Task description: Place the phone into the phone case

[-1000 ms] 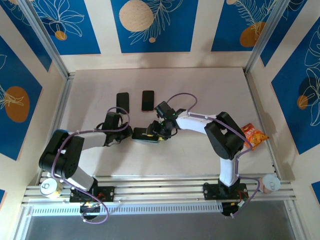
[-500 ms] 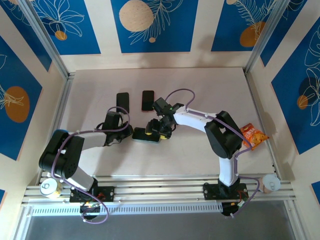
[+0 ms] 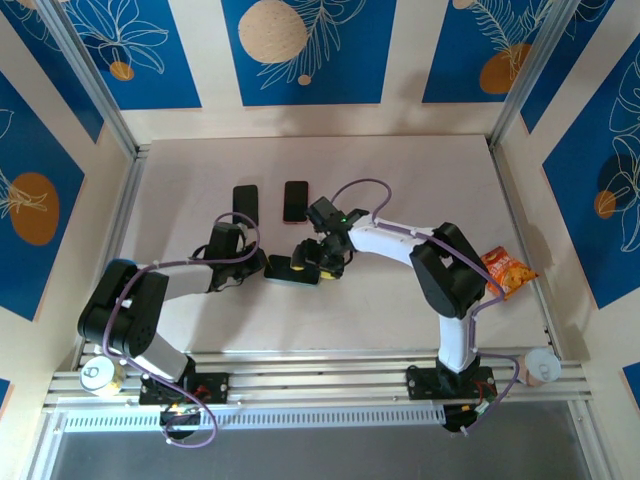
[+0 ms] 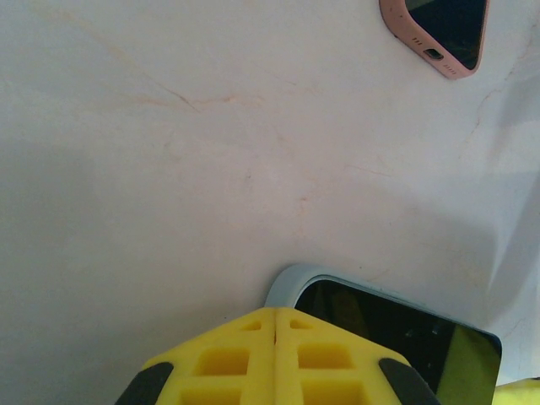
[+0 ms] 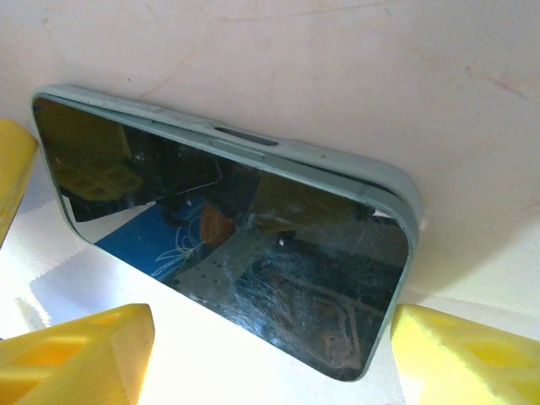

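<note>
Down low, right hand [image 5: 270,354] astride phone [image 5: 228,245]

The phone case [image 5: 325,157] is light blue, the phone [image 5: 236,245] black, jaws yellow.

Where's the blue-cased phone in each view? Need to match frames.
Top external: phone near centre, slightly left.
Left wrist: phone lower right, cut off by the bottom edge.
Right wrist: phone in the centre, screen up, lying diagonally.
Shared landmark: the pale table under it.
</note>
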Robot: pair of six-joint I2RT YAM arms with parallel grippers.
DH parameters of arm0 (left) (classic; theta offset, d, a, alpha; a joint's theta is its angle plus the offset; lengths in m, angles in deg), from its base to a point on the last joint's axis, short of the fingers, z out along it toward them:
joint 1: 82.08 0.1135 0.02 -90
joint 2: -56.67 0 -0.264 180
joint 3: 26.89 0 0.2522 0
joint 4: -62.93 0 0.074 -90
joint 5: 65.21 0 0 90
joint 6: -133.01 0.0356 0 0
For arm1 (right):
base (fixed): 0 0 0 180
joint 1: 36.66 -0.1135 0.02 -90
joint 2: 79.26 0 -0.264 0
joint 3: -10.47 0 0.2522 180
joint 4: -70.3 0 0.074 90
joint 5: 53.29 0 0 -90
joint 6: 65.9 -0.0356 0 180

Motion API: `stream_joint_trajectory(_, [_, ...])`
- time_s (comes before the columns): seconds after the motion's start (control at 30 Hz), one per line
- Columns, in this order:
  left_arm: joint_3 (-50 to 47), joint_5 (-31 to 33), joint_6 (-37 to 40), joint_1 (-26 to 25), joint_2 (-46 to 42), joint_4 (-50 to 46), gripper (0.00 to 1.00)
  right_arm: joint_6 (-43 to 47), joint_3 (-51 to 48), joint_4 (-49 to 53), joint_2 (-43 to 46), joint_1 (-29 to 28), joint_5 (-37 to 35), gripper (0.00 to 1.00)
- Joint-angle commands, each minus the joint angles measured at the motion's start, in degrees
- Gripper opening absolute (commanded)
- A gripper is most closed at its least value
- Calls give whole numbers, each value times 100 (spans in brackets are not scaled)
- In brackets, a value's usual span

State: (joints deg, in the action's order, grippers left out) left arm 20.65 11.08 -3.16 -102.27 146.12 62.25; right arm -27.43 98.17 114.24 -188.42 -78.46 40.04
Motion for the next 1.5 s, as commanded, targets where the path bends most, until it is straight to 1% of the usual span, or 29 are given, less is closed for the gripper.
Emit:
stream_joint_trajectory(0.0, [-21, -213, 77, -82, -100, -19, 0, 15, -335, -341, 512, -38, -28, 74])
stream_joint_trajectory(0.07, [19, -211, 129, -91, -137, -122, 0, 11, -573, -487, 710, -30, -61, 73])
stream_joint_trajectory(0.13, [33, -202, 176, -104, -201, -227, 0, 9, -837, -642, 891, -21, -96, 71])
stream_joint_trajectory(0.2, [24, -175, 191, -125, -306, -316, 0, 7, -1070, -824, 1033, -23, -58, 63])
stream_joint_trajectory(0.23, [28, -155, 196, -135, -364, -361, 0, 4, -1165, -898, 1078, -28, -47, 56])
stream_joint_trajectory(0.3, [48, -94, 243, -174, -521, -500, 0, 5, -1343, -1032, 1148, -47, -18, 33])
stream_joint_trajectory(0.37, [91, -36, 302, -217, -649, -614, 0, -10, -1460, -1089, 1160, -64, -43, 13])
stream_joint_trajectory(0.4, [128, -16, 312, -230, -688, -662, 0, -23, -1523, -1122, 1157, -78, -68, 5])
stream_joint_trajectory(0.43, [170, -8, 333, -249, -701, -696, 0, -39, -1581, -1171, 1158, -87, -61, 0])
stream_joint_trajectory(0.63, [300, -17, 333, -335, -499, -578, 0, -42, -1700, -1278, 1010, -147, -77, 0])
stream_joint_trajectory(0.87, [475, -26, 267, -431, -93, -403, 0, 114, -1456, -990, 733, -237, -213, 0])
stream_joint_trajectory(1.23, [534, -42, 284, -469, 372, -291, 0, 298, -864, -181, 186, -314, -464, 0])
stream_joint_trajectory(1.47, [317, -52, 267, -469, 636, -188, 0, 609, -191, 549, -488, -522, -757, 0])
